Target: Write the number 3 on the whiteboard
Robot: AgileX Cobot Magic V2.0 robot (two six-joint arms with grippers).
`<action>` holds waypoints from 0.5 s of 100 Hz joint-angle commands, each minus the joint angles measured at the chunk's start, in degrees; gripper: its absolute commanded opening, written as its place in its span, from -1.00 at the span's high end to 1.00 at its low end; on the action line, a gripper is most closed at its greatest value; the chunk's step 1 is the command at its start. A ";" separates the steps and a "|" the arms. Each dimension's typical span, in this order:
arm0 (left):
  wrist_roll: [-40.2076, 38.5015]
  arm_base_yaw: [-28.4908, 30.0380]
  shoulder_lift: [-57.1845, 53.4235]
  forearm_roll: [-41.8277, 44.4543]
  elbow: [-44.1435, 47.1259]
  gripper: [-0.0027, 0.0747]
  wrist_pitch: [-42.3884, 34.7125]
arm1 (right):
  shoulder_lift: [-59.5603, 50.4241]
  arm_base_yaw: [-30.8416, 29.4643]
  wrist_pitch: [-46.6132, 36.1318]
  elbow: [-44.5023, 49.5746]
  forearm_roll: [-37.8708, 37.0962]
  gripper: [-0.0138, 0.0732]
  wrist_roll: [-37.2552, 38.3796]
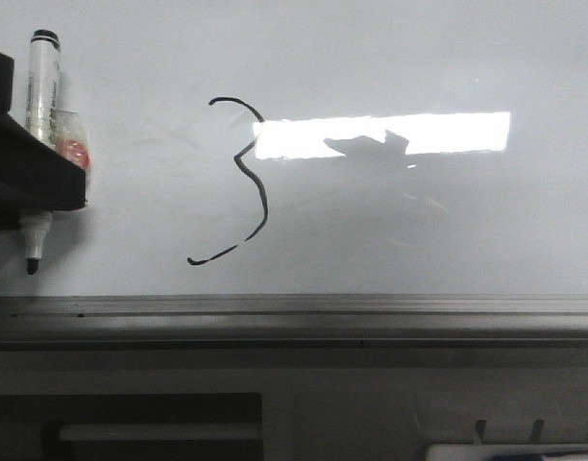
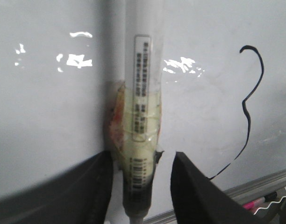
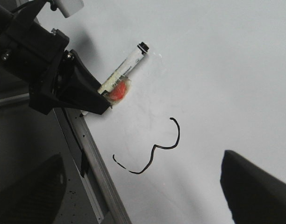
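The whiteboard (image 1: pixel 419 221) lies flat and fills the front view. On it is the number 3 (image 1: pixel 239 159), a thin wobbly black line, which also shows in the left wrist view (image 2: pixel 249 123) and the right wrist view (image 3: pixel 155 147). My left gripper (image 1: pixel 39 178) is at the far left, well left of the 3, open around the marker pen (image 1: pixel 41 86). The pen's tape-wrapped middle (image 2: pixel 138 121) sits at the fingertips and its black tip (image 1: pixel 32 264) points at the near edge. My right gripper (image 3: pixel 143 196) is open and empty above the board near the 3; it is out of the front view.
The board's grey metal frame edge (image 1: pixel 294 312) runs along the near side. A bright rectangular light reflection (image 1: pixel 448 133) lies right of the 3. Below the frame is a dark ledge with a white object (image 1: pixel 515 448) at the lower right.
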 commanded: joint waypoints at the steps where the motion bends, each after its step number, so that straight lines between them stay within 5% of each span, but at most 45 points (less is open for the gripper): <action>1: -0.26 0.14 -2.00 0.95 -1.70 0.19 -3.38 | -0.94 -0.36 -3.22 -1.72 -0.44 -0.69 0.19; 15: -0.26 0.14 -6.58 4.36 -1.70 0.21 -2.55 | -1.15 -0.36 -2.32 -1.72 -0.44 -0.47 1.76; 34: -0.26 0.14 -15.79 8.71 -1.70 0.54 -0.22 | -3.23 -0.36 -2.42 -1.49 -0.44 0.84 1.85; 43: -0.26 0.14 -20.69 12.41 -1.59 0.94 0.10 | -5.04 -0.36 -4.49 -0.41 -0.44 0.82 2.16; 50: -0.23 0.14 -24.52 15.14 -1.23 0.99 0.10 | -7.48 -0.36 -7.88 1.70 -0.44 0.82 2.37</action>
